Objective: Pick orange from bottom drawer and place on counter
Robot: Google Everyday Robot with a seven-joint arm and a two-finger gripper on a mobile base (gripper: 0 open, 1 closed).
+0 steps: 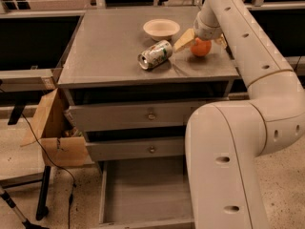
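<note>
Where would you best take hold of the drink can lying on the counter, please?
Grip the drink can across the middle of its body, coming down from above with the jaws set across its long axis: it lies on its side on the counter, so the curved flanks are exposed. The gripper sits beside it, jaws open around the orange.

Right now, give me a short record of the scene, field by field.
claw: open, straddling the orange at the right side of the counter
orange: on the counter, between the claw's fingers
bottom drawer: pulled open
can: lying on its side, left of the orange
bowl: upright, behind the can
</note>
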